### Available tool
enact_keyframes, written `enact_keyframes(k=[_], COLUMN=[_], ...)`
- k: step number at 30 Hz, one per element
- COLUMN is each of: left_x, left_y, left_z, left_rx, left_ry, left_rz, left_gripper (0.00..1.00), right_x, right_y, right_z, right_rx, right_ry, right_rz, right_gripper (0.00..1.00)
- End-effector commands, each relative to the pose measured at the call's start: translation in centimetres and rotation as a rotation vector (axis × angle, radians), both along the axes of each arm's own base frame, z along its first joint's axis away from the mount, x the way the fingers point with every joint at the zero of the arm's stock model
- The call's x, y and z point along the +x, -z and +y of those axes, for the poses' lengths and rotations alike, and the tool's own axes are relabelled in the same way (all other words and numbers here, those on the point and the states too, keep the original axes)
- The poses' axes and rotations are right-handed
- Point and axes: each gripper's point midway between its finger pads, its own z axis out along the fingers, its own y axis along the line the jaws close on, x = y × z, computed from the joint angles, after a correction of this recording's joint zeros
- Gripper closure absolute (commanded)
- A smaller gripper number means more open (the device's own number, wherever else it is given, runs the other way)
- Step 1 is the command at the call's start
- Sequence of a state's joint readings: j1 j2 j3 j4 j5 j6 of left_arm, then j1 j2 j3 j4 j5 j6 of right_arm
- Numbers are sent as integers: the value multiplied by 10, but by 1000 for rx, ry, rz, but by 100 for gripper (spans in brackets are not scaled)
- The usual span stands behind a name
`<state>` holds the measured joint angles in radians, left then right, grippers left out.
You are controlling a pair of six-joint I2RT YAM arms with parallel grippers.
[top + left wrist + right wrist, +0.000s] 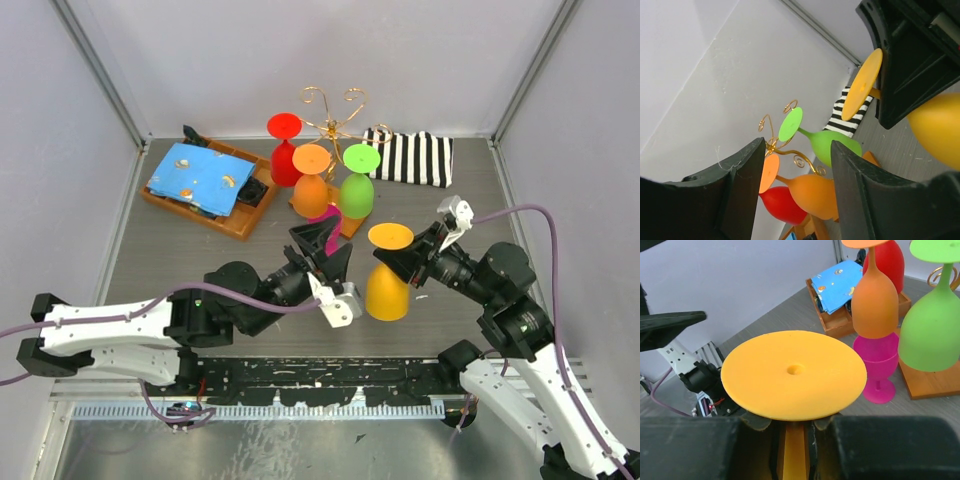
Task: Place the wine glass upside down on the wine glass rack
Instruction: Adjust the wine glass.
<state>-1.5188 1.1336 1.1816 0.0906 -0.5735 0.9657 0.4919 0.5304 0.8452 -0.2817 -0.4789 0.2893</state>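
**Yellow glass in your right fingers, left fingers wide open**

Here's your picture. Your right fingers (695, 450) are clamped on the stem of the yellow wine glass (386, 292), closed in tight just under its round foot. The glass is upside down, foot on top and bowl hanging below. From the right wrist view that foot fills the middle of the shot, flat and level. The bowl's rim is well clear of the counter (180, 260).

Your left fingers (865, 195) stand well apart and grip nothing. They sit just to the left of the yellow glass, pointing toward the rack. Through the gap the left wrist view shows the glasses at the rack.

The wine glass rack (932, 382) sits at the back of the counter, past both arms, gold scrolls rising above its wooden base. Three glasses are already there upside down with feet up: a red glass (888, 262) on the left, an orange glass (875, 305) in the middle and a green glass (930, 335) on the right. Your yellow glass is near the rack but apart from it, on the front side.

A magenta glass (879, 365) stands upright on the counter just beside the rack's base, below the orange one and close to your left fingertips.

Off to the left is a wooden tray (235, 222) with a blue cloth (200, 178) in it. A striped cloth (415, 158) lies right of the rack.
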Motion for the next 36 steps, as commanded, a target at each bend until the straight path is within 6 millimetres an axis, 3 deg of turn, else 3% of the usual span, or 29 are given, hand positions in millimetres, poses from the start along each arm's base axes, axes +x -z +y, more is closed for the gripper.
enact_keyframes(k=[1, 7, 13, 22, 32, 36], left_x=[-14, -38, -34, -26, -20, -16], left_y=[6, 21, 16, 22, 4, 1], left_z=[1, -4, -13, -35, -35, -34], left_rx=[44, 130, 137, 173, 98, 86], left_ry=[107, 266, 242, 205, 165, 134], left_rz=[30, 40, 16, -31, -59, -61], left_gripper=[39, 35, 47, 53, 71, 93], right_x=[0, -20, -36, -48, -47, -45], right_y=[-16, -22, -21, -34, -25, -24], right_z=[1, 5, 14, 19, 21, 22], right_rx=[8, -8, -16, 33, 27, 31], right_ry=[-7, -104, -221, -290, -298, -298], right_rz=[-55, -114, -100, -98, -59, -51], right_gripper=[100, 100, 100, 100, 100, 99])
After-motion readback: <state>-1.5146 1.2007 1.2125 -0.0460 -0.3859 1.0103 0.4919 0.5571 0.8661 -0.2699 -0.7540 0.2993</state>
